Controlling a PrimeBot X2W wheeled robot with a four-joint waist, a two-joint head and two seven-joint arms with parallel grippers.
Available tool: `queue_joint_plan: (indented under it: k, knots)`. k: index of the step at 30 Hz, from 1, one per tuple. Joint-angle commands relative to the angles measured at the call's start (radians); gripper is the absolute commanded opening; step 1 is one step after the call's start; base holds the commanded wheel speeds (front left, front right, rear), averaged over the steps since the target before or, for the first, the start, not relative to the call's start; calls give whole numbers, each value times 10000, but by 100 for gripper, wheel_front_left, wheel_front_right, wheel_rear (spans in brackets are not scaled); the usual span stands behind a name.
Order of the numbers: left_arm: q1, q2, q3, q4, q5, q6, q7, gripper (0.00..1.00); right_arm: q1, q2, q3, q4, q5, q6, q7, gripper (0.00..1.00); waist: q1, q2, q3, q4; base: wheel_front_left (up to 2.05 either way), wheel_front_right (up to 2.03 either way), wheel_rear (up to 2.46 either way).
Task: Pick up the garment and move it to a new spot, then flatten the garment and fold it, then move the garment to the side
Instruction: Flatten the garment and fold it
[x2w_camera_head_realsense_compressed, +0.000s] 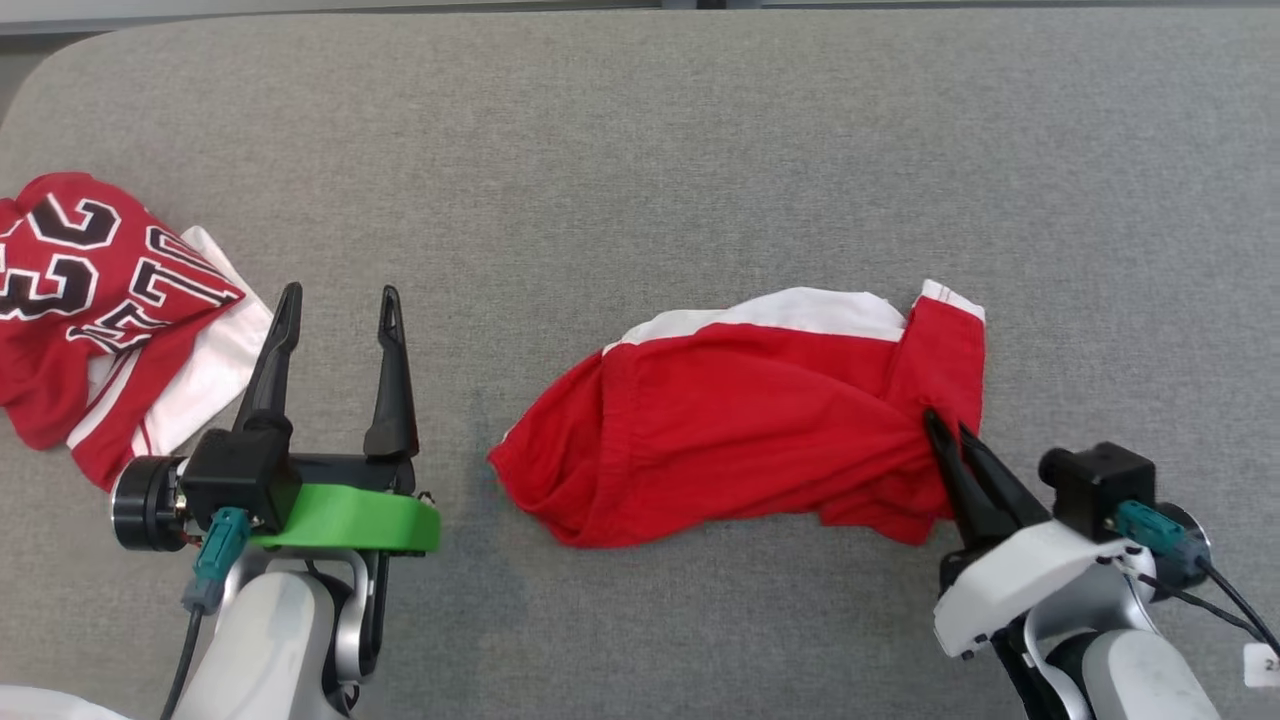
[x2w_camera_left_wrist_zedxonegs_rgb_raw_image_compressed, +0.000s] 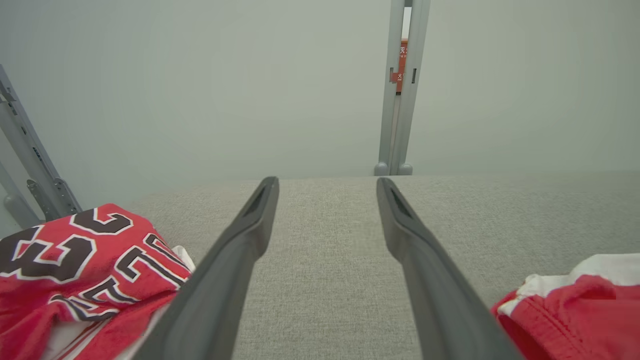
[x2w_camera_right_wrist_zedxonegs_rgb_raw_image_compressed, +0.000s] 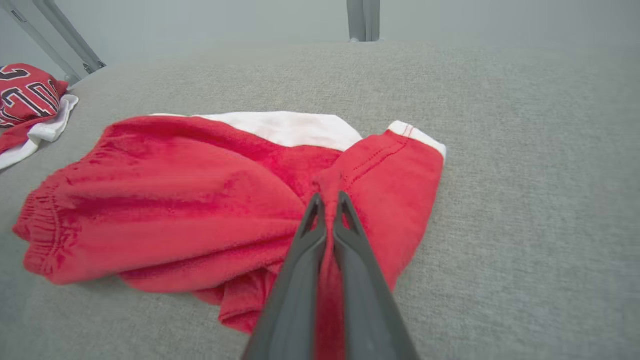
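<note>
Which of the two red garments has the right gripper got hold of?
The plain red garment with white trim, in the middle: the right gripper is shut on a fold of it. The numbered jersey lies untouched at far left.

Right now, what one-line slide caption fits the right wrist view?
Right gripper shut on a fold of the crumpled red-and-white fabric garment lying on the grey woven surface.

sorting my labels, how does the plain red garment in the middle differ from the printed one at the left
The plain red garment bears no print; the printed garment shows black, white-edged numerals. The plain red garment is pinched at its right end by the shut right gripper; the printed garment lies ungripped beside the open left gripper. Both are red with white parts, crumpled on the grey surface.
</note>
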Motion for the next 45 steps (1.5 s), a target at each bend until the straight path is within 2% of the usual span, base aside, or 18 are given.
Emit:
queue_joint_plan:
  k: [1, 4, 5, 7, 8, 9, 17, 23, 26, 28, 35, 45]
  knots:
    - [79, 49, 54, -15, 91, -34, -28, 100, 242, 86, -217, -94, 89, -14, -136, 0, 0, 0, 10, -236, 0, 0, 0]
    - [97, 113, 95, -13, 132, -42, -18, 100, 557, 271, -550, -164, 351, -14, -453, 0, 0, 0, 17, -521, 0, 0, 0]
    - [96, 125, 101, -14, 139, -45, -18, 100, 624, 299, -594, -132, 456, -14, -506, 6, 0, 0, 24, -590, 0, 0, 0]
    - [65, 155, 91, 5, 146, -70, -18, 100, 722, 349, -745, -67, 534, -14, -680, 51, 0, 0, 42, -719, 0, 0, 0]
    - [36, 172, 88, 21, 147, -81, -18, 100, 774, 367, -847, 23, 666, -14, -723, 93, 0, 0, 48, -776, 0, 0, 0]
    - [19, 183, 81, 31, 157, -89, -18, 100, 801, 372, -953, 84, 707, -14, -793, 100, 0, 0, 51, -809, 0, 0, 0]
    - [70, 256, 81, 12, 115, -18, -19, 100, 991, 411, -1748, 721, 1325, -12, -1441, 100, 0, 0, 42, -995, 0, 0, 0]
    - [215, 252, 114, 46, 14, 92, -5, 100, 684, 410, -2133, 506, 864, -12, -2132, 100, 0, 0, -89, -1039, 0, 0, 0]
    - [332, 216, 126, 14, -15, 154, -6, 100, 540, 397, -1984, 68, 353, -12, -2260, 100, 0, 0, -199, -1026, 0, 0, 0]
    - [475, 144, 31, -51, -52, 220, -7, 100, 158, -2, -1413, -446, -146, -12, -2081, 100, 0, 0, -354, -919, 0, 0, 0]
    - [745, 69, -162, -11, -113, 213, 16, 100, -41, -313, -621, -576, -136, -14, -1741, 100, 0, 0, -564, -683, 0, 0, 0]
    - [868, 88, -288, 49, -182, 264, 42, 100, 172, -250, -605, -596, -53, -14, -1614, 100, 0, 0, -681, -598, 0, 0, 0]
